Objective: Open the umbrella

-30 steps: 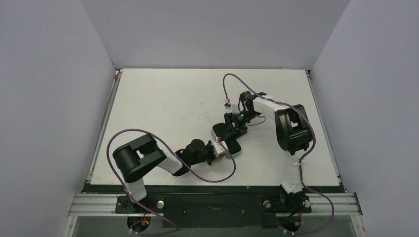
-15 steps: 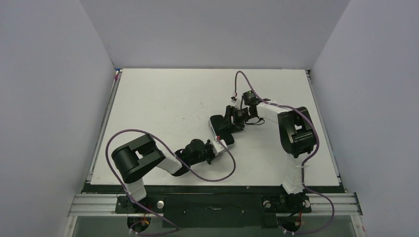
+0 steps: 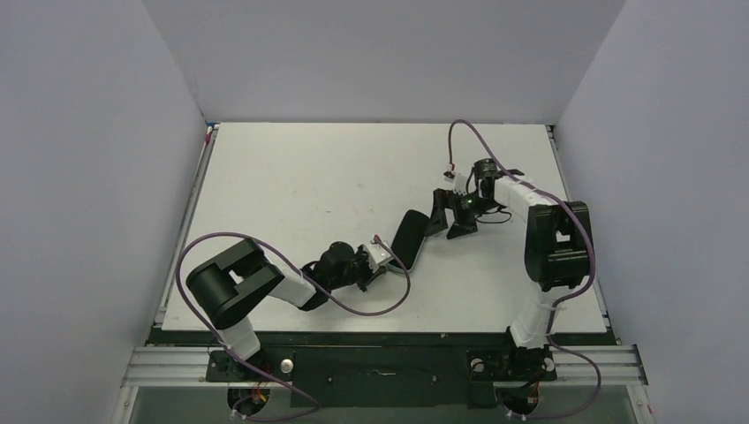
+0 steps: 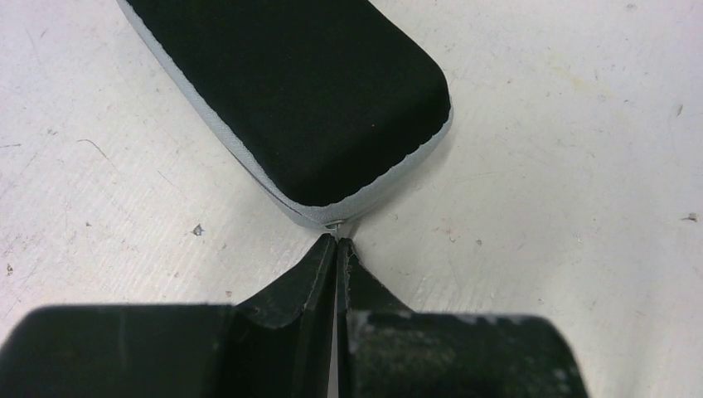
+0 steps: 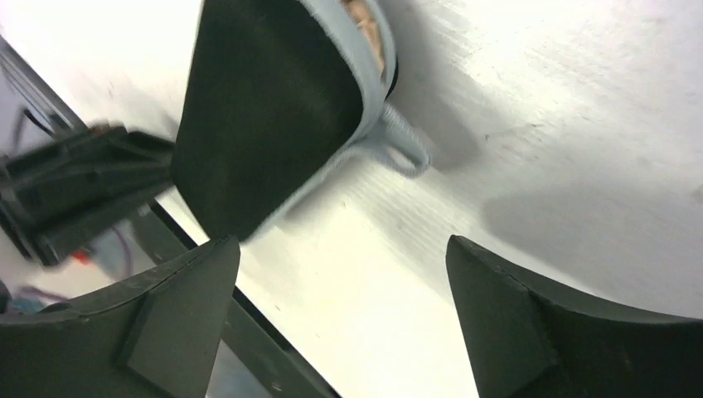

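Note:
A flat black case with grey trim (image 3: 408, 237) lies on the white table (image 3: 291, 185). In the right wrist view a scrap of tan-peach umbrella (image 5: 362, 18) shows inside the case's (image 5: 265, 108) open end, beside a grey loop (image 5: 406, 145); the rest of the umbrella is hidden. My left gripper (image 3: 382, 258) is shut at the case's near end (image 4: 315, 91), its tips (image 4: 336, 242) pinched on a thin metal pull there. My right gripper (image 3: 448, 219) stands open just right of the case's far end, touching nothing (image 5: 340, 249).
Purple cables (image 3: 371, 309) loop off both wrists over the table. Grey walls (image 3: 106, 177) close in the left, back and right. A black rail (image 3: 380, 336) runs along the near table edge.
My right gripper has opened, let go of the case and drawn back to the right. The case has swung rightward, and the left arm has shifted slightly left, still pinching its end.

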